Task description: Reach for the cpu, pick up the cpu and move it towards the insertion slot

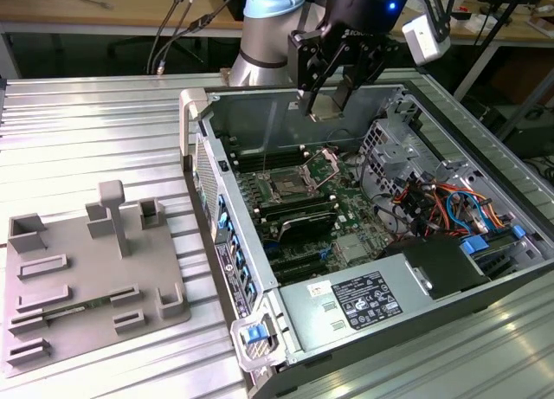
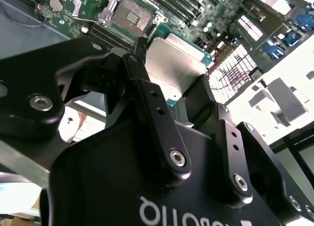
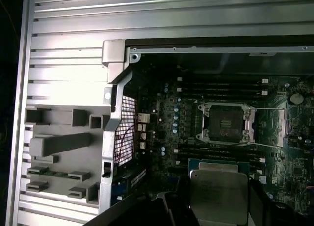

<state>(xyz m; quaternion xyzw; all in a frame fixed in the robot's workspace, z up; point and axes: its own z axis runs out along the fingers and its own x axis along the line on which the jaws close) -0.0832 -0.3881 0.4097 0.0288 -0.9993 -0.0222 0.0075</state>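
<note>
nearest in the exterior view, low on that view's left, a grey plastic tray (image 1: 86, 278) with raised blocks lies on the ribbed metal table (image 1: 86, 131). to its right stands the open computer case (image 1: 363, 243), and far above the green motherboard (image 1: 320, 217) hangs the gripper (image 1: 333, 100), its jaws drawn in on the cpu (image 1: 327, 107), a small pale square held clear of the board. the insertion slot (image 1: 286, 187), a shiny frame with a dark centre, sits lower on the board, well apart from the chip.

black linkages take the foreground of the second wrist view; past them the gripper (image 2: 171, 84) pinches the cpu (image 2: 174, 69) by two opposite edges, silvery lid facing the camera, a green rim showing. the insertion slot (image 2: 130, 12) lies farther off, its cover open.

in the first wrist view the cpu (image 3: 218, 189) sits close to the lens, with the insertion slot (image 3: 225, 123) beyond it and the grey plastic tray (image 3: 59, 152) outside the case wall.

by my judgement the chip is light, thin and stiff, with a smooth lid that could slide under a loose hold. its underside is likely delicate, so the edges, where the jaws grip it, look the right place; it appears roughly level in them.
</note>
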